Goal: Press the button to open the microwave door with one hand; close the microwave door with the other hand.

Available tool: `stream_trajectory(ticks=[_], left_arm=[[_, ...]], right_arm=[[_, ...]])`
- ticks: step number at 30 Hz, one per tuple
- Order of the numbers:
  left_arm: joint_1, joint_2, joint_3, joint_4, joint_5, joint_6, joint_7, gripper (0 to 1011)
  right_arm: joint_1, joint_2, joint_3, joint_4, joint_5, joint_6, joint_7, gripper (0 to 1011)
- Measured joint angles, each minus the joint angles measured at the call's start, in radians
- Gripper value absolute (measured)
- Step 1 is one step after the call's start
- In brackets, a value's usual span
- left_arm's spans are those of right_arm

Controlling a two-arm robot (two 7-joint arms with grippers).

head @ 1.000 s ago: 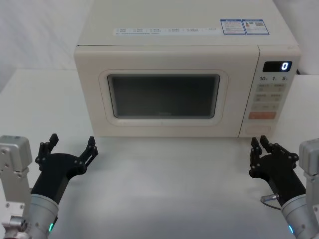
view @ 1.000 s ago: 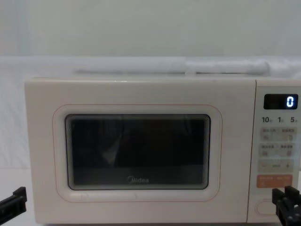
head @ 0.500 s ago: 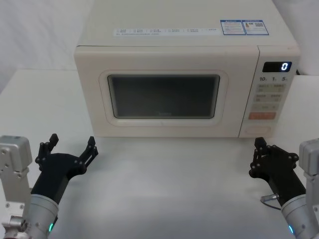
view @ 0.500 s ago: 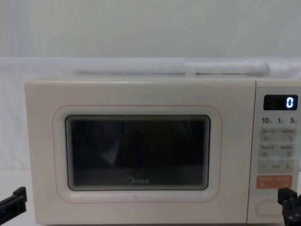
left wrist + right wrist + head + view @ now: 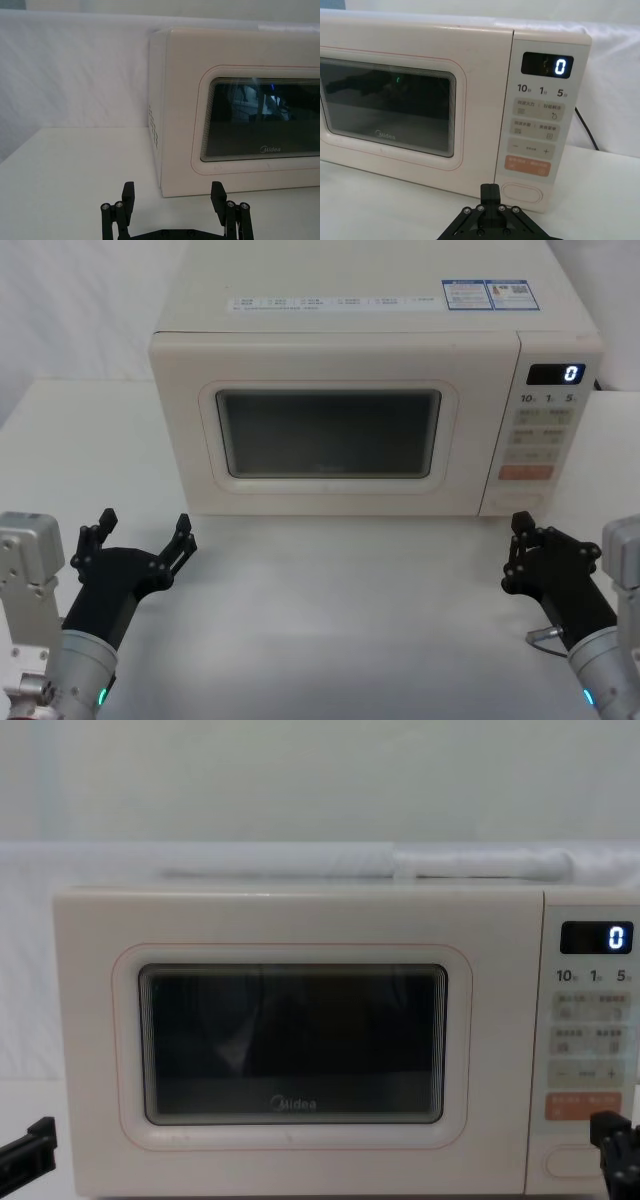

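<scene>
While facing the button (image 5: 521,192), right claw (image 5: 490,192) pinched closed (empty), left claw (image 5: 173,195) spread.

We saw both arms ending in matte black tools: the left tool (image 5: 142,540) and right tool (image 5: 521,540) had thin linked fingers with silver pivot screws. Behind them sat grey cuffs with small green and blue lights and pale square housings.
</scene>
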Motion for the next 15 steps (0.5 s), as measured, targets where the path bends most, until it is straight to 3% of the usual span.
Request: stream_trajectory(ticks=[15], left_arm=[[0.000, 0.000, 0.000, 0.000, 0.000, 0.000, 0.000, 1001]], right_arm=[[0.043, -0.002, 0.072, 0.030, 0.039, 0.063, 0.106, 0]])
